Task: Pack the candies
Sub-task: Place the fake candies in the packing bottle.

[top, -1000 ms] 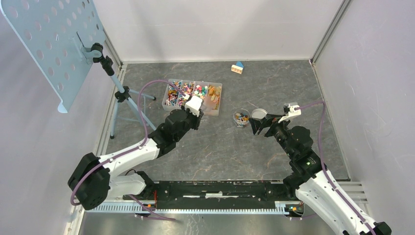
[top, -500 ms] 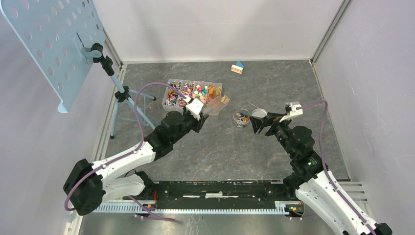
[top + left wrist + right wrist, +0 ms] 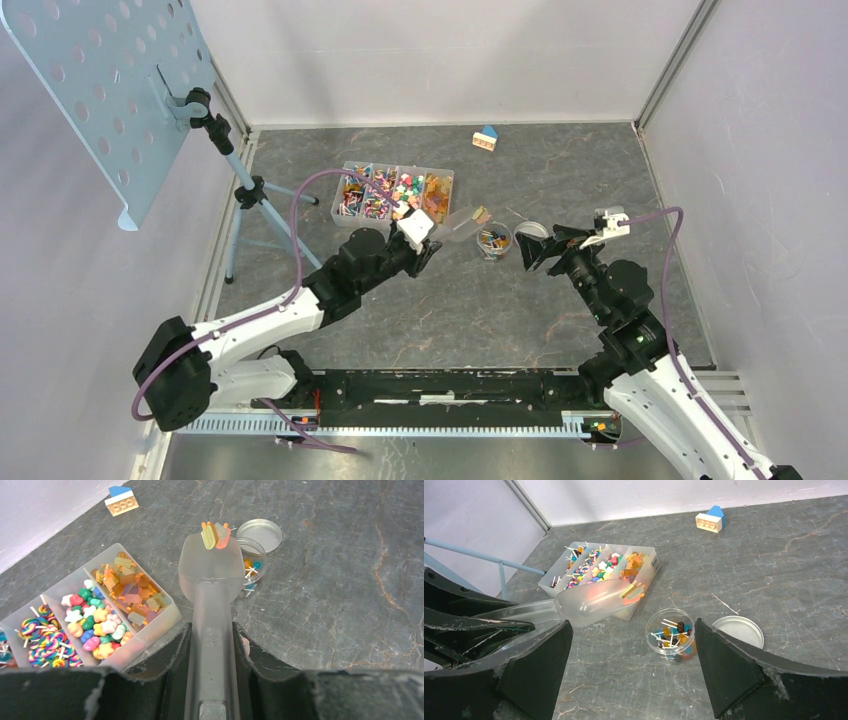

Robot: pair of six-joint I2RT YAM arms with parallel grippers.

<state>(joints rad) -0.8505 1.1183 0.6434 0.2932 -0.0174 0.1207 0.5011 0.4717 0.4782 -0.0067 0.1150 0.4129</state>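
Observation:
A clear compartment box (image 3: 449,190) holds the sorted candies (image 3: 385,190). My left gripper (image 3: 428,251) is shut on the handle of a translucent scoop (image 3: 461,222). In the left wrist view, the scoop (image 3: 210,572) carries a few yellow and orange candies (image 3: 215,535) at its tip, just short of a small clear jar (image 3: 262,554). That jar (image 3: 650,625) stands on the floor with several stick candies inside. My right gripper (image 3: 633,625) is open with nothing between its fingers, hovering close to the jar on its right side.
The jar's round metal lid (image 3: 530,232) lies just right of it. A blue-roofed toy house (image 3: 486,138) sits at the back. A tripod stand (image 3: 245,195) with a perforated panel (image 3: 100,90) occupies the left side.
The left arm has swung right, lifting the loaded scoop out of the box and carrying it toward the jar. My right gripper has edged slightly right and stays open.

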